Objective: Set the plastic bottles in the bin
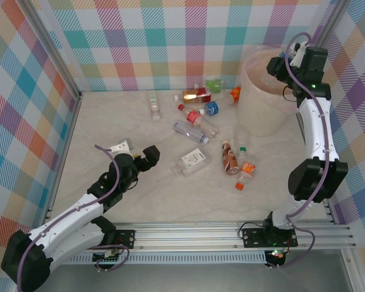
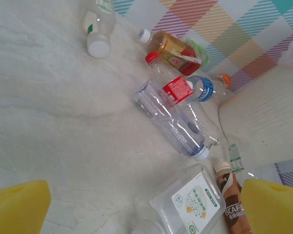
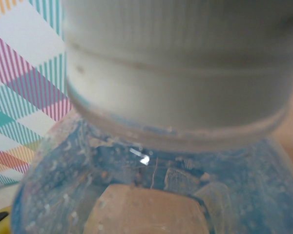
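Cream-pink round plastic bin [image 1: 258,109] stands far right, the right gripper [image 1: 280,62] above its rim pinching a white-capped clear plastic bottle [image 3: 151,185]. Other clear bottles [image 1: 191,131] lie scattered beside it; the left gripper [image 1: 139,153] hovers, jaws spread.

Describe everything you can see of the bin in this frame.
The bin is a large round cream-pink bucket with a faintly ribbed wall and a thin translucent liner folded over its rim. It stands upright on the table in the far right corner. An orange-capped bottle lies by its left side. The right gripper hangs over its mouth, apparently gripping a clear white-capped bottle.
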Controlling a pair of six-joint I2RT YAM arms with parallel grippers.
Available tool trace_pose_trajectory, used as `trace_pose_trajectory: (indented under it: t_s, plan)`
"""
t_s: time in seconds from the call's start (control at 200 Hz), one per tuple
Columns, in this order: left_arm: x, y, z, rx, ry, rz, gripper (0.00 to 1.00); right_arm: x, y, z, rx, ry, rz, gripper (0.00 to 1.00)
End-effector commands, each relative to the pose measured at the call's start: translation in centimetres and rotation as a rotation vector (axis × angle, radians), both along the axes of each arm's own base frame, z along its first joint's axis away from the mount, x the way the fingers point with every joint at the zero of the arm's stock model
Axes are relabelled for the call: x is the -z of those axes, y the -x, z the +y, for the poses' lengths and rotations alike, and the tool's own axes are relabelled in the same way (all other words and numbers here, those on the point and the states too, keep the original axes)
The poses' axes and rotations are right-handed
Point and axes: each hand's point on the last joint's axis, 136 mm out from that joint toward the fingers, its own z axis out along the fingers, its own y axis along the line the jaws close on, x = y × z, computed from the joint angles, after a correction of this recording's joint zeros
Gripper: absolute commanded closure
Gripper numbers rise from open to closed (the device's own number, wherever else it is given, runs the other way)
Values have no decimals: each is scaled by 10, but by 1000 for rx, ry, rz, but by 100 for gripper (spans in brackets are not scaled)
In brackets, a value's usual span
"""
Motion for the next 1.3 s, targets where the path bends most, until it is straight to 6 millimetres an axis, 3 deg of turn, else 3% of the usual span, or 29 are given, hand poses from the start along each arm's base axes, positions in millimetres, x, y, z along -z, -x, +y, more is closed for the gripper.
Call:
trace_pose_trajectory:
  t_s: [0.0, 0.195, 0.34, 0.535, 0.65, 0.93, 1.295]
  plan:
    - [-14, -1, 2, 10, -2, -60, 0, 20, -6, -5, 3, 74, 107, 59]
    - [-8, 0, 1, 19, -22, -30, 0, 44, -26, -10, -12, 102, 255, 57]
    - [-7, 0, 1, 22, -30, -20, 0, 64, -37, -24, 31, 157, 322, 55]
    - [-1, -4, -3, 35, -92, 44, 0, 92, -45, -19, 7, 121, 380, 49]
    - [4, -9, -14, 89, -146, 101, 0, 97, -50, -15, -9, 96, 379, 47]
    - [21, -21, -46, 204, -167, 182, 0, 66, -50, 1, -71, 42, 292, 23]
    - [32, -23, -57, 255, -178, 211, 0, -4, -24, 16, -124, 0, 140, 15]
